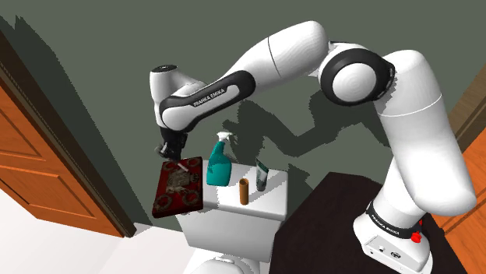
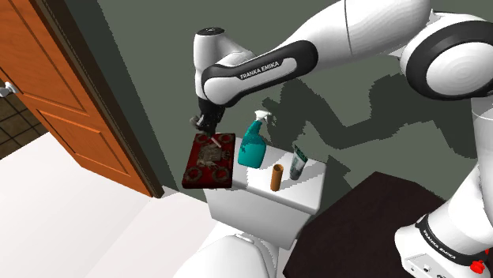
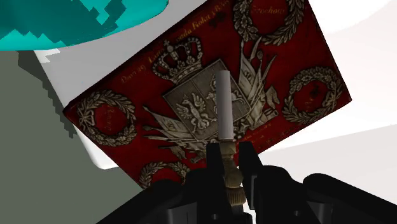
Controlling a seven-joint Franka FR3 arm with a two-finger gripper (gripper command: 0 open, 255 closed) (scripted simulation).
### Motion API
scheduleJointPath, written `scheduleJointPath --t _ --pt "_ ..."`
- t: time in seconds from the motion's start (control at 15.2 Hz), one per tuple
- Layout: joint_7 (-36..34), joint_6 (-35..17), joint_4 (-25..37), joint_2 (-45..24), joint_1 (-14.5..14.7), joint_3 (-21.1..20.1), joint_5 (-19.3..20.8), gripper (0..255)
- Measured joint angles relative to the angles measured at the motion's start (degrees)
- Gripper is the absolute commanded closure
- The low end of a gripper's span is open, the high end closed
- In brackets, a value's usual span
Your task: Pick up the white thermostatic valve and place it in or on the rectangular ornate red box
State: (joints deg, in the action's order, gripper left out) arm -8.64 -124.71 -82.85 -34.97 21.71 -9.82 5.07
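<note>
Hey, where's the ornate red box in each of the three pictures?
Shoulder view: the red box sits left of centre, at the white tank's left end.
Second exterior view: the box is left of centre, under the gripper.
Wrist view: the box lies right beyond the gripper, which clasps the white valve.
Shared landmark: the teal spray bottle beside the box.
</note>
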Motion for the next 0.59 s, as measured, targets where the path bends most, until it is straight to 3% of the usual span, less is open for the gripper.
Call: scheduleJointPath --t 0.59 --pt "-0.49 -4.65 -1.26 -3.44 0.42 0.39 0.6 255"
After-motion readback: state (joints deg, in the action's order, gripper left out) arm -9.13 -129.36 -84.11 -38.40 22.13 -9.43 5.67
